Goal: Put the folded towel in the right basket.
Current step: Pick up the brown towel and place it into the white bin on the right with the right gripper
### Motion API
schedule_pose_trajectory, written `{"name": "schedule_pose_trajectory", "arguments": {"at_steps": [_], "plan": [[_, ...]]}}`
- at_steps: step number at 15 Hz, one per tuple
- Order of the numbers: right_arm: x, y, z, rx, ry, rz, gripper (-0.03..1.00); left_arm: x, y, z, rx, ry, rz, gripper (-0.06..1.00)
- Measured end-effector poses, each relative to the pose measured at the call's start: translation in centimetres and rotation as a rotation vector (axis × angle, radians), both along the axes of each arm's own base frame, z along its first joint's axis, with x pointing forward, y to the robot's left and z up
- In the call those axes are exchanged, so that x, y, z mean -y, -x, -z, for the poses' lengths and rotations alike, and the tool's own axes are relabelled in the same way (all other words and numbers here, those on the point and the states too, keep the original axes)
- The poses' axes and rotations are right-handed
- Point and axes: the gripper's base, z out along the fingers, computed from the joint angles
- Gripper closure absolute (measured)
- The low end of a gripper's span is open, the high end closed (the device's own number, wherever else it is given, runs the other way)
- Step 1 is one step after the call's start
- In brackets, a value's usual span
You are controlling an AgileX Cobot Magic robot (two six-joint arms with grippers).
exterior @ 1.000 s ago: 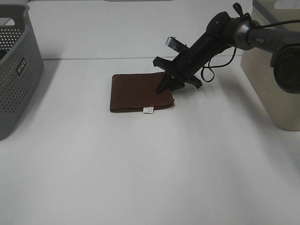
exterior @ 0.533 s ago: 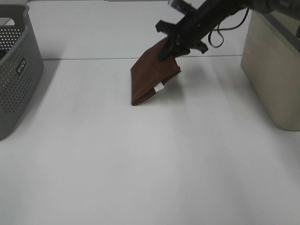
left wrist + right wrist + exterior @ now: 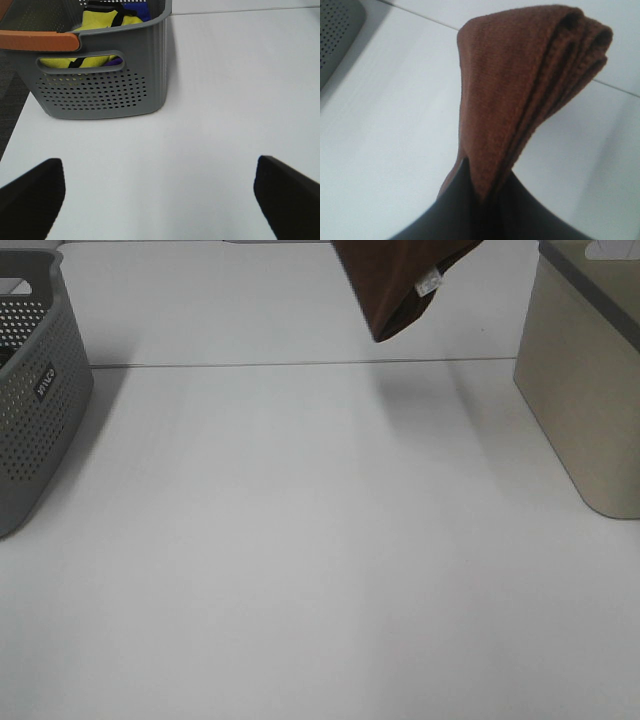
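The folded towel (image 3: pixel 395 285) hangs in the air above the table (image 3: pixel 300 540), left of the right basket (image 3: pixel 585 390) in the high view and not inside it. The right gripper (image 3: pixel 479 192) clamps one towel edge. The left gripper (image 3: pixel 160 200) is spread wide and holds nothing, by the gray basket (image 3: pixel 100 75), far across from the right basket.

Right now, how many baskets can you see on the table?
2. A grey perforated basket at the left edge of the high view, and a beige basket at the right edge. Both are cut off by the frame.
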Motion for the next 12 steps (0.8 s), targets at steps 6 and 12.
{"name": "schedule_pose_trajectory", "arguments": {"at_steps": [6,12], "plan": [[12.5,0.9,-4.4,0.088,0.005,0.326,0.90,0.0,0.0,0.0,0.000,0.000,0.000,-0.03],[21.2,1.7,-4.6,0.095,0.052,0.542,0.90,0.0,0.0,0.0,0.000,0.000,0.000,-0.03]]}}
